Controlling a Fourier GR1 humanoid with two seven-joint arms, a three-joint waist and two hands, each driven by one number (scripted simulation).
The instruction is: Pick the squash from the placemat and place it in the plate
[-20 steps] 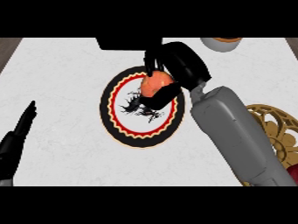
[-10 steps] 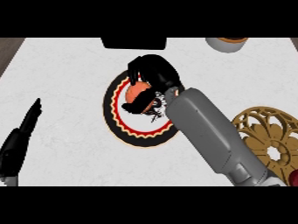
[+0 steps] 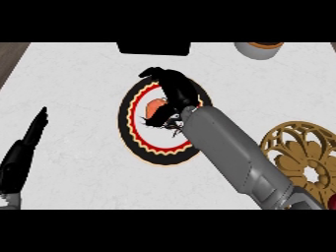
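Right hand (image 3: 176,91): over the plate, fingers opened away from the squash.
Squash (image 3: 156,106): orange and rounded, partly hidden, sitting on the plate's centre.
Plate (image 3: 135,129): round, black with a red-and-cream ring.
Left hand (image 3: 23,152): at the left edge, fingers straight and together, holding nothing.
Placemat (image 3: 310,158): golden openwork disc, at the right.
Counter (image 3: 76,83): pale, marbled.

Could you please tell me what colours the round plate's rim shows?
The plate rim is black with red and cream rings, seen in the head view.
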